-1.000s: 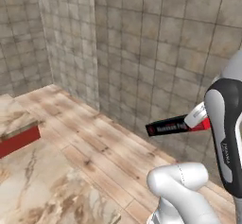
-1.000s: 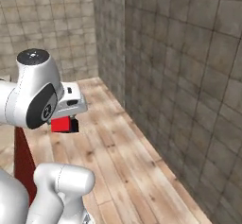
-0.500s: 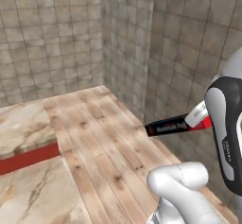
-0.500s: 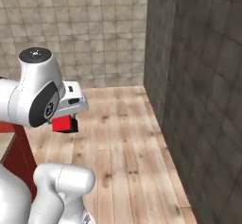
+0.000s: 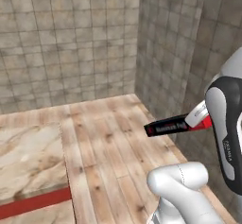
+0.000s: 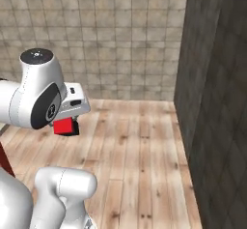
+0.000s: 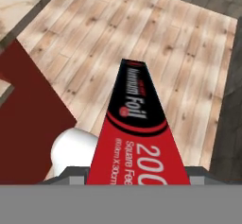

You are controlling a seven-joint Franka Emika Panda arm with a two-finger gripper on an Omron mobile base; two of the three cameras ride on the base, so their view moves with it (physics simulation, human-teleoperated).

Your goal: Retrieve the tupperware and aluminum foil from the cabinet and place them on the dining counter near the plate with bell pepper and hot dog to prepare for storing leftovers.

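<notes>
So right now the claw [image 5: 201, 119] is gripping the aluminum foil [image 5: 172, 125] by one end, jaws closed snug against the box's sides. In the left base view the box is sticking out sideways from the hand, roughly level, hanging in the air well above the wooden floor [image 5: 113, 147] and pointing toward the tiled corner of the room. You can make out the black body with white lettering and the red near the held end.

In the right base view a red end of the aluminum foil [image 6: 66, 126] is peeking out just below the arm's big white wrist joint, again up in the air over the floor planks [image 6: 140, 155].

From the hand view the aluminum foil [image 7: 137, 133] is running straight out along the camera's line of sight, the red end near the lens, the black part with the "Foil" lettering further out. The fingertips themselves are showing at the bottom of the picture, one on each side of the box.

Off to the lower left of the left base view, a marble table [image 5: 28, 161] top with a red edge is showing, well apart from the box. Grey tiled walls [image 5: 71, 43] are closing in the corner ahead.
</notes>
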